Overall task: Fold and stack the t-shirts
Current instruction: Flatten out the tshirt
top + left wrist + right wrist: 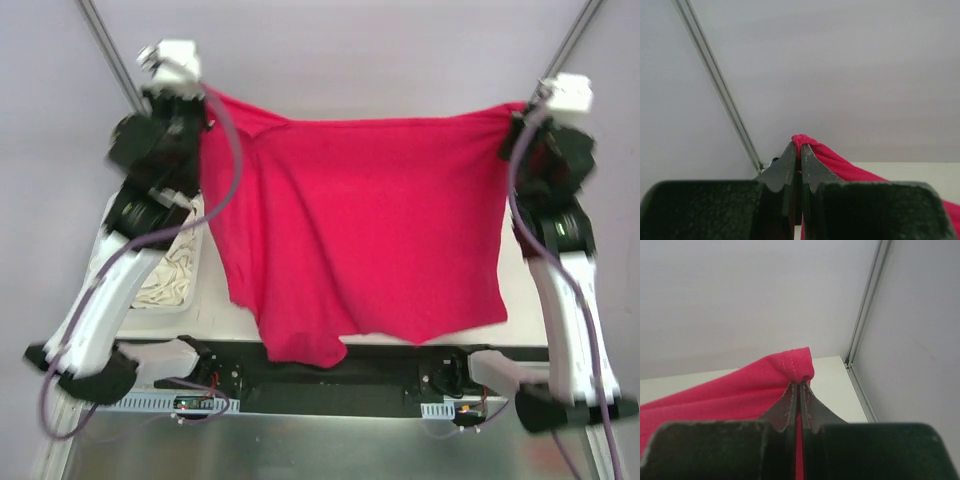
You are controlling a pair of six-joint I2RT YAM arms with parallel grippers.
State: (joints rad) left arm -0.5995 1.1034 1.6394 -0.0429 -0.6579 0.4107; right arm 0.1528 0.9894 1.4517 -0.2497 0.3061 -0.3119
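Right now you are at the spread-out step. The magenta-red t-shirt (370, 220) hangs as one wide sheet above the counter (522, 300), with its top edge stretched from the counter's far left to its far right. Its uneven lower edge drops toward the counter's near edge, and you cannot tell whether it touches down. No fold shows in this shirt yet, so judge its folding as barely begun. The next move likely calls for lowering both corners together and evenly, so the cloth lands flat on the counter without bunching. The white lattice basket (196, 262) sits at the counter's left side and holds pale cloth. The left tool (205, 95) is clamped tight on one top corner, with a knot of cloth poking past its tips. The right tool (520, 112) is pinched on the stitched hem of the opposite corner.
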